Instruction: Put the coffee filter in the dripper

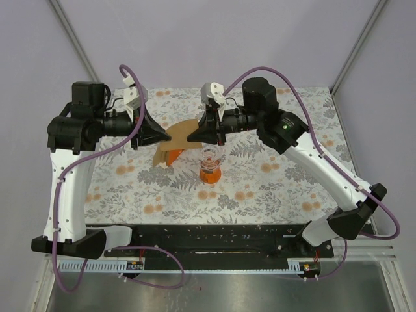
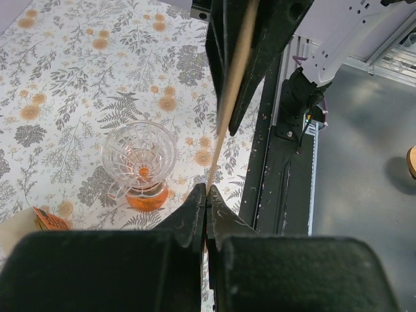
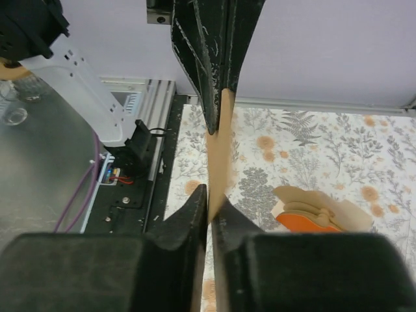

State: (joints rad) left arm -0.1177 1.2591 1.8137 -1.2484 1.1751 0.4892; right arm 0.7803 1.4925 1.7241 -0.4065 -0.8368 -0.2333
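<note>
Light-brown coffee filter (image 1: 184, 132): we see it hanging in the air above the table (image 1: 273, 188), stretched between the two arms. It is flat and fan-shaped from above, and only a thin edge-on strip in both wrist views.
Left jaws: the left gripper (image 2: 206, 195) is pressed fully together, with the paper's edge pinched at the fingertips.
Right jaws: the right gripper (image 3: 211, 201) stands narrow and clamps the filter's opposite edge, so that only the paper separates its fingers.
Dripper (image 1: 210, 164): it stands upright on the table with its orange base down and its clear ribbed cone mouth up. The held filter is apart from it, higher and to the left in the top view.
Filter bundle (image 1: 168, 156): we note this thick brown stack with its orange holder lying on the table left of the dripper, under the held filter.
</note>
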